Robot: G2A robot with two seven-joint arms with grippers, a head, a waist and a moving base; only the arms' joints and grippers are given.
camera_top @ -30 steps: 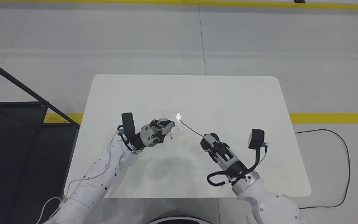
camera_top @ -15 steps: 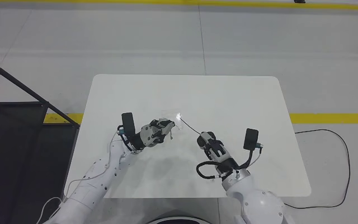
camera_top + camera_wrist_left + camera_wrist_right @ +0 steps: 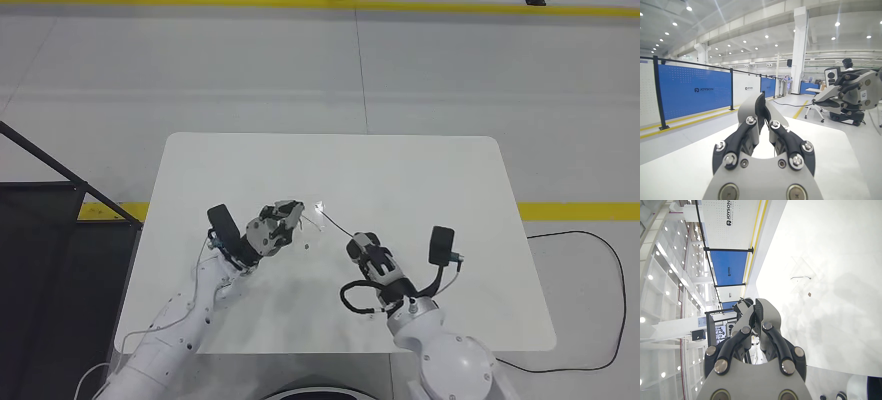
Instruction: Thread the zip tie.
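Observation:
A thin black zip tie (image 3: pixel 337 225) reaches from my right gripper toward the left one above the middle of the white table (image 3: pixel 430 180). My left gripper (image 3: pixel 298 214) is shut, and one end of the tie is free just short of it. My right gripper (image 3: pixel 355 240) is shut on the other end. In the left wrist view the zip tie (image 3: pixel 795 106) runs in a slack curve across to the right gripper (image 3: pixel 814 102). The right wrist view has the right gripper (image 3: pixel 756 308) shut, with the left gripper (image 3: pixel 743 304) close behind it.
A clear plastic piece (image 3: pixel 803 274) with a short black wire lies flat on the table beyond the grippers, with a small brown speck (image 3: pixel 809 294) beside it. Bare table surface stretches to the far and right edges. A black frame (image 3: pixel 45 165) stands left of the table.
My right arm has shifted left, bringing its gripper closer to the left one. The left gripper has risen a little and turned. Both stay shut.

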